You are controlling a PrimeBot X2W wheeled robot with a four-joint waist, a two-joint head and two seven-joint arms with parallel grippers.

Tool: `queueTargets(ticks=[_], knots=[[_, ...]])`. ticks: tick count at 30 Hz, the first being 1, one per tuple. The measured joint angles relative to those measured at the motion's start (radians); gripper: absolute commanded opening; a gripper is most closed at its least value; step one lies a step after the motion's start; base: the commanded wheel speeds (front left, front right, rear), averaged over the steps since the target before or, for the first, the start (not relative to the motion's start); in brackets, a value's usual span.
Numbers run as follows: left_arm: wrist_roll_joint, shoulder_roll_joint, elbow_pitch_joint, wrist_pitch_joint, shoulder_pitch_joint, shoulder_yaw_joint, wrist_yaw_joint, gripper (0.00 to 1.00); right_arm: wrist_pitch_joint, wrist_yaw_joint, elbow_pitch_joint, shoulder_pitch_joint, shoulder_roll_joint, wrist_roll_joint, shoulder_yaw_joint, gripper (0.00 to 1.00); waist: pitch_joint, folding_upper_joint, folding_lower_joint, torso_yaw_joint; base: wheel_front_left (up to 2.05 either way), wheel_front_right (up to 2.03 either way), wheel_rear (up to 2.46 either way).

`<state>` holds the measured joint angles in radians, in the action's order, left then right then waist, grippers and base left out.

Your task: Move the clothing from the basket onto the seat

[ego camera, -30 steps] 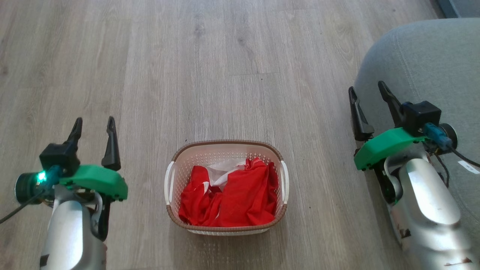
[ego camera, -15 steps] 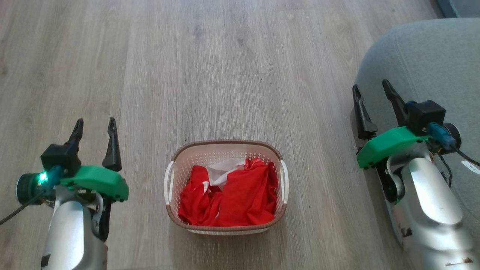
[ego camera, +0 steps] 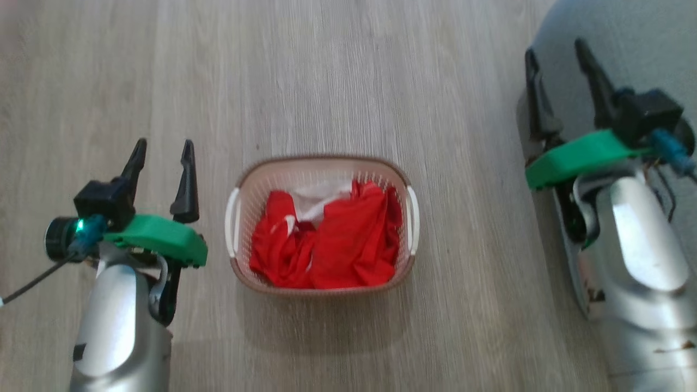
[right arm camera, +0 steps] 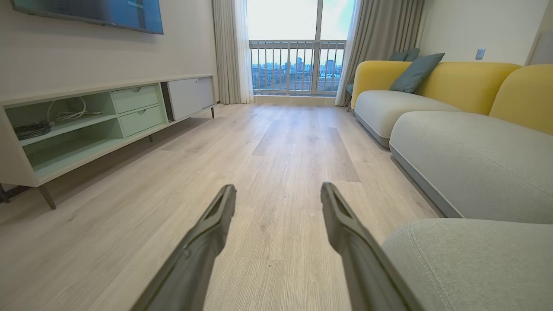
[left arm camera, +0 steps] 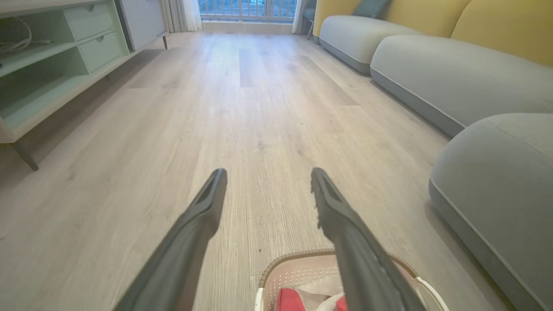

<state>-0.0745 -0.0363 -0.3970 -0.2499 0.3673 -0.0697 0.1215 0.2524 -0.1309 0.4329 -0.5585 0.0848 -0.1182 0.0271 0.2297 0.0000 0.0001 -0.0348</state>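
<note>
Red clothing (ego camera: 337, 245) in basket (ego camera: 321, 159); seat (ego camera: 653, 32) nearby. Left tool (ego camera: 163, 146), right tool (ego camera: 556, 50): spread, empty. We judge reach pending; next, lower one tool into heap, pinch fabric.

the left gripper (left arm camera: 268, 175) holds its two dark fingers spread wide, bare wood floor (left arm camera: 259, 108) showing between them. by the base of its right finger sits the basket (left arm camera: 293, 259), holding red clothing (left arm camera: 288, 300). the grey-green seat (left arm camera: 497, 172) lies to the gripper's right.
</note>
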Motion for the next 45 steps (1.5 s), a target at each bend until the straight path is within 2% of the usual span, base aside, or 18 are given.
queueTargets(ticks=[6, 17, 26, 30, 33, 38, 45], knots=[[-0.023, 0.001, 0.0, -0.002, 0.052, 0.048, 0.008, 1.0, 0.0, 0.0, -0.051, -0.085, -0.008, 0.013, -0.027, 1.0, 0.133, 0.0, 0.0001, -0.011, 0.0, 0.0, 0.0], [-0.064, 0.001, -0.051, -0.002, 0.183, 0.237, 0.008, 1.0, 0.003, 0.0, -0.156, -0.254, -0.016, 0.031, -0.052, 1.0, 0.411, -0.0001, 0.0001, -0.05, 0.0, 0.0, 0.0], [-0.069, -0.002, -0.179, -0.002, 0.339, 0.369, 0.008, 1.0, 0.003, 0.0, -0.182, -0.335, -0.017, 0.048, -0.048, 1.0, 0.595, -0.0001, 0.0, -0.084, 0.0, 0.0, 0.0], [-0.056, -0.006, -0.246, -0.002, 0.407, 0.452, 0.008, 1.0, 0.004, 0.0, -0.188, -0.355, -0.017, 0.046, -0.023, 1.0, 0.65, -0.0001, 0.0001, -0.104, 0.0, 0.0, 0.0], [-0.006, -0.017, -0.312, -0.002, 0.465, 0.545, 0.008, 1.0, 0.004, 0.0, -0.185, -0.355, -0.018, 0.036, -0.01, 1.0, 0.677, -0.0001, 0.0, -0.123, 0.0, 0.0, 0.0], [0.032, -0.023, -0.405, -0.002, 0.523, 0.568, 0.007, 1.0, 0.004, 0.0, -0.185, -0.356, -0.018, 0.017, 0.017, 1.0, 0.7, -0.0001, -0.0001, -0.153, 0.0, 0.0, 0.0], [0.077, -0.031, -0.559, -0.006, 0.61, 0.586, -0.064, 1.0, 0.004, 0.0, -0.199, -0.36, -0.02, -0.031, 0.049, 1.0, 0.736, -0.0001, -0.0001, -0.205, 0.0, 0.0, 0.0]])
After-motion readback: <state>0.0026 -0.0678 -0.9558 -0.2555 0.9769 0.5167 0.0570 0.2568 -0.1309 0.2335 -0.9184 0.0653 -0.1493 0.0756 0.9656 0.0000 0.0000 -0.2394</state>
